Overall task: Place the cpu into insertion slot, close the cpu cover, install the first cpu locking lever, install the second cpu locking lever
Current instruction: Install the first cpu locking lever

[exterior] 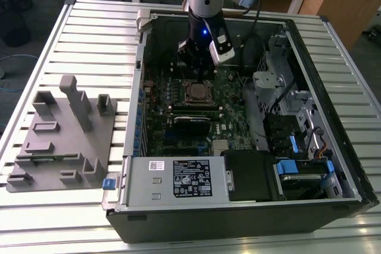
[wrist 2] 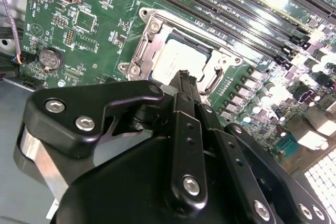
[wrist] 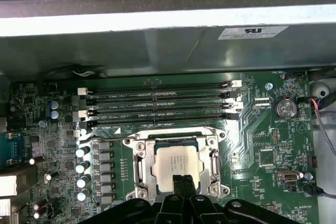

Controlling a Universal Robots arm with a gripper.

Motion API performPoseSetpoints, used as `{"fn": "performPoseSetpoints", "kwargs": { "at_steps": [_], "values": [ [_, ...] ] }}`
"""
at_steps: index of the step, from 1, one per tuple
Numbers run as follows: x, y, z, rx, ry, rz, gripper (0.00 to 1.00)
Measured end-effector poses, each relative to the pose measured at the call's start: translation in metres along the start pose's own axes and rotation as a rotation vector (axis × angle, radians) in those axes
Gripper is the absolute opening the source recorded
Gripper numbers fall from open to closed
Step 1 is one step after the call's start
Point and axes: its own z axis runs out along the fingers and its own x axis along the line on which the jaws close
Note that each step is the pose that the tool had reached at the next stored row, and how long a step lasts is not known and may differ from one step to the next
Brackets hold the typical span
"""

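Overall: the gripper (wrist: 184,180) hangs inside the open computer case (exterior: 238,221), right over the insertion slot (wrist: 172,147).
Gripper: its 2 fingers are pressed together with nothing between them; in both wrist views the tips sit over 1 edge of the cpu (wrist: 176,167); whether they touch it, I cannot tell.
Cpu: lies flat inside the insertion slot, grey top up.
Cover (wrist: 139,163): folded down flat around the insertion slot, the cpu showing through its window.
Lever (wrist 2: 211,80): a bent wire handle just beside the insertion slot; latched or not, I cannot tell.
Memory slots (wrist: 157,103): 4 long black ones just beside the insertion slot, on the side away from the gripper.
Coin battery (wrist: 286,109): on the green board (wrist: 252,145), well apart from the insertion slot.
Grey tray (exterior: 59,129): outside the case, far from the insertion slot, toward the exterior view's left.
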Motion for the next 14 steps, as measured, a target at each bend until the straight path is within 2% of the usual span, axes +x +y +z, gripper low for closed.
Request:
{"fn": "performPoseSetpoints", "kwargs": {
  "at_steps": [14],
  "values": [
    [0.0,0.0,-0.0008,0.0,0.0,0.0,0.11]
  ]
}}
